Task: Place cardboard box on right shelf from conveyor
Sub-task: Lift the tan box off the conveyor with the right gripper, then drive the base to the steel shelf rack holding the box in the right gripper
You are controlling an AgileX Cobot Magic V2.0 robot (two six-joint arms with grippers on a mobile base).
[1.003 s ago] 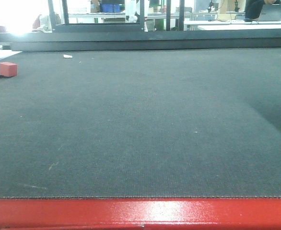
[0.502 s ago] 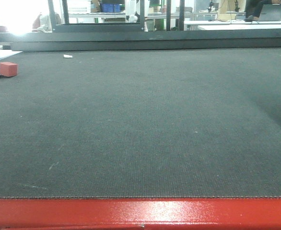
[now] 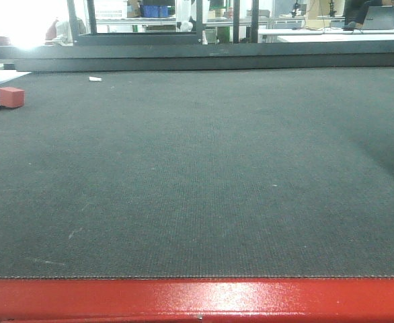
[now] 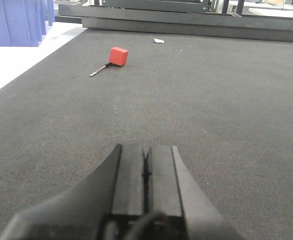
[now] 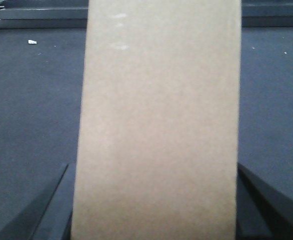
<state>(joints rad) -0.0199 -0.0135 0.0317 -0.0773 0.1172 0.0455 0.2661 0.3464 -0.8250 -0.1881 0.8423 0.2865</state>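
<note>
Tan cardboard box (image 5: 159,115) is gripped by the right claw (image 5: 154,170) (left claw (image 4: 145,150) clenched, empty), conveyor (image 3: 197,168) behind

Left gripper (image 4: 145,150): held low and level, pointing toward the far side, holding nothing.
Left jaws: pressed together, only a thin seam between the pads.
Right gripper (image 5: 153,172): spread wide, clamped on the cardboard box (image 5: 159,120).
Right fingers (image 5: 49,215): one dark finger against each side of the box, tips pointing far.

Red cube (image 3: 11,97), white scrap (image 3: 95,79) beyond
</note>
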